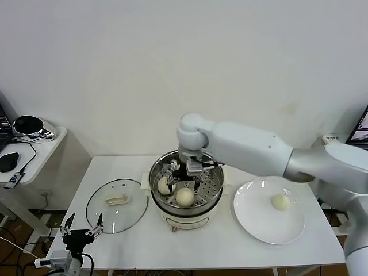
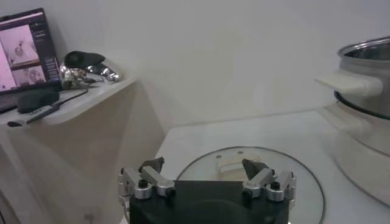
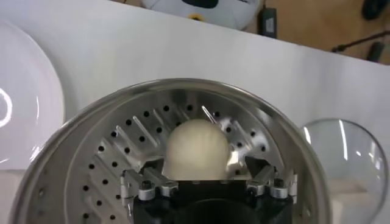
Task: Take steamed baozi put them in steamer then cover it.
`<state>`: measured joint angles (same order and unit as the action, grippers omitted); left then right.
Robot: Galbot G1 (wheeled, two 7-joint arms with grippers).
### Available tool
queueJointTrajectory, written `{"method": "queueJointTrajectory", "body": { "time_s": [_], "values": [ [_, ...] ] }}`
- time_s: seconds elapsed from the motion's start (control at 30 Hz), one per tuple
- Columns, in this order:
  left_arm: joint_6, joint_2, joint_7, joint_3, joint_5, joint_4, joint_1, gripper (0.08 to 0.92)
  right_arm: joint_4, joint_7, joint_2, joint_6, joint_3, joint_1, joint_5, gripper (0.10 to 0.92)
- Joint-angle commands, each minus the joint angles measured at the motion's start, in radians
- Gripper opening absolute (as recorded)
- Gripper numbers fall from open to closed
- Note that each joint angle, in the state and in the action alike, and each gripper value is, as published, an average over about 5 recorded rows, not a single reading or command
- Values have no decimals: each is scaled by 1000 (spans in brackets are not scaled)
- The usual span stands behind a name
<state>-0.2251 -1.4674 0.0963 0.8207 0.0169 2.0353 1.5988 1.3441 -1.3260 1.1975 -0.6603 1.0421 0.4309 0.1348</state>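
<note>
Right gripper (image 3: 208, 180) open over bun (image 3: 196, 150) at steamer (image 1: 214, 192) centre; left gripper (image 1: 81, 232) open, idle at 7 o'clock. Risk: lifting skewed, dragging bun.

The right gripper (image 1: 185, 174) hides part of the steamer (image 1: 214, 198) tray; the frame edge crops the monitor (image 1: 361, 127).

A cream-white steamed baozi (image 3: 196, 150) is seen resting on the perforated tray of the steamer (image 3: 109, 146). The right gripper (image 3: 204, 172) is held spread over it, a finger on either side. A white plate (image 3: 27, 103) and a glass lid (image 3: 353, 158) are seen beside the steamer, on a white table (image 3: 152, 49).
</note>
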Motion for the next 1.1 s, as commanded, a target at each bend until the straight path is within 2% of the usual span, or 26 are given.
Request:
{"method": "queueJointTrajectory", "body": {
  "time_s": [0.03, 0.17, 0.23, 0.4, 0.57, 0.77, 1.1],
  "values": [
    [-2, 12, 2, -3, 6, 4, 2, 823, 93, 106, -270, 407, 61, 219, -362, 823],
    [-8, 27, 8, -9, 25, 17, 9, 823, 188, 133, -439, 781, 83, 251, -484, 823],
    [-11, 34, 10, -14, 33, 21, 13, 823, 222, 129, -525, 921, 72, 238, -503, 823],
    [-15, 49, 15, -25, 39, 28, 27, 823, 234, 154, -681, 1082, -32, 107, -462, 823],
    [-20, 42, 21, -31, 41, 39, 41, 823, 196, 136, -757, 1126, -220, -127, -311, 823],
    [-21, 36, 26, -38, 37, 49, 64, 823, 154, 119, -786, 1084, -427, -403, -152, 823],
    [-23, 34, 29, -40, 32, 37, 70, 823, 34, 136, -723, 991, -486, -536, 6, 823]
  ]
}}
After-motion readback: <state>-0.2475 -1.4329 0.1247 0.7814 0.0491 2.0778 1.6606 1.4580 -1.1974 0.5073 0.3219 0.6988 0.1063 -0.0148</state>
